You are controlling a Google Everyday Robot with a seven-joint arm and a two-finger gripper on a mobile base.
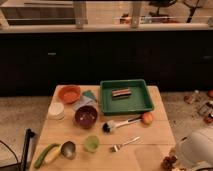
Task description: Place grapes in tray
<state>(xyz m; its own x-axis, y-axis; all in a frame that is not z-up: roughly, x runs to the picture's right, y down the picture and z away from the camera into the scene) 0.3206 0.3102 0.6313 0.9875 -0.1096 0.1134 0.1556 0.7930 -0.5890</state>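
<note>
Grapes (169, 162) not in tray (128, 111): a dark reddish clump well in front of the tray and to its right, over the table's near right part at the bottom of the view. Gripper (173, 160) is at the same spot, at the low end of the white arm (197, 149), right against the clump. Grip state: can't tell.

Tray holds one small dark striped item (120, 93), centred near its back wall.

- Left of tray: teal cloth (90, 96) just beside it, then orange bowl (69, 93).
- Front-left of tray: maroon bowl (86, 116), with white cup (56, 110) further left.
- Just in front of tray: brush (120, 123), head to the left.
- Just off tray's near right corner: peach fruit (147, 118).
- Further in front: fork (125, 144), green cup (91, 143), spoon (68, 149).
- Farthest from tray, near left: green-yellow banana (45, 155).
</note>
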